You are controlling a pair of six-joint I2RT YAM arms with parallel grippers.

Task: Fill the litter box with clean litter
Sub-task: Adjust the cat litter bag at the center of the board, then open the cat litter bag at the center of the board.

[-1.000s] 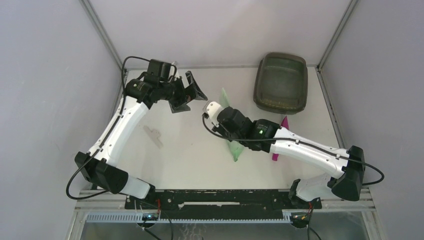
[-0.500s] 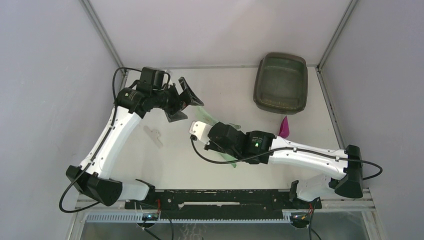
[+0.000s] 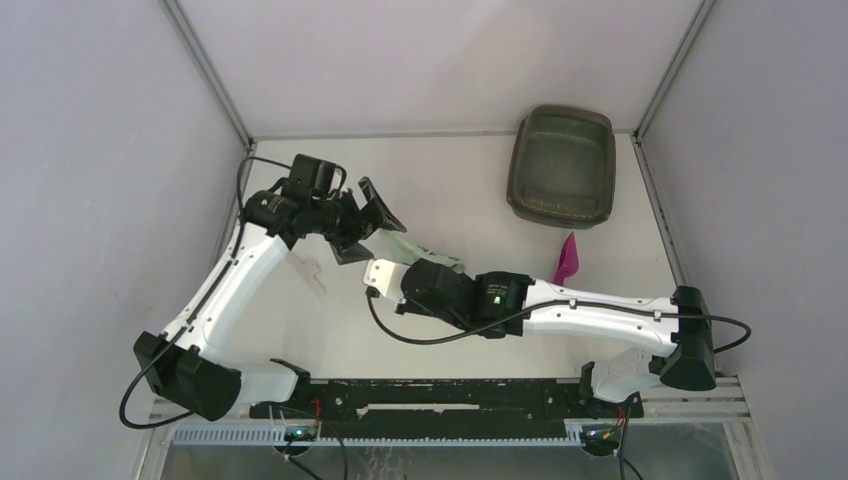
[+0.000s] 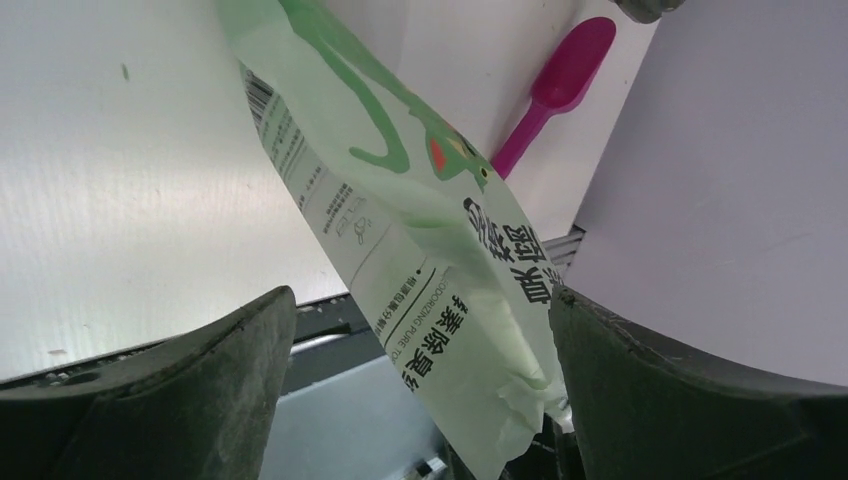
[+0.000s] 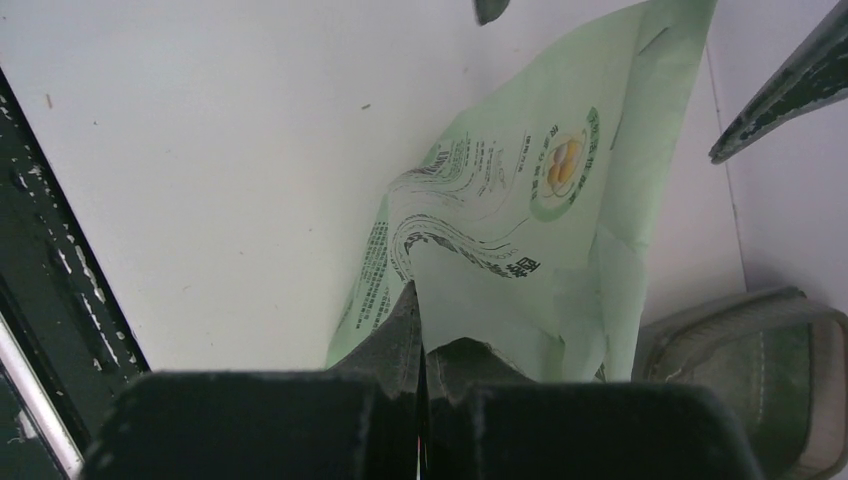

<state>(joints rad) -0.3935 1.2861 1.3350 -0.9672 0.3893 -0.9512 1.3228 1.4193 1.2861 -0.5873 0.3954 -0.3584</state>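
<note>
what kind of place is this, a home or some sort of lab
Most likely a robot test cell, not a home: a white table boxed in by plain grey panels, two arms bolted to a black rail, and a few props: litter box, green bag, magenta scoop.

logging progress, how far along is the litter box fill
Done: very little; the litter box shows no litter that I can see. In hand: the right fingers are shut on the green bag, and the left fingers are open around its other end. Left: carry the bag to the box and pour.
</note>
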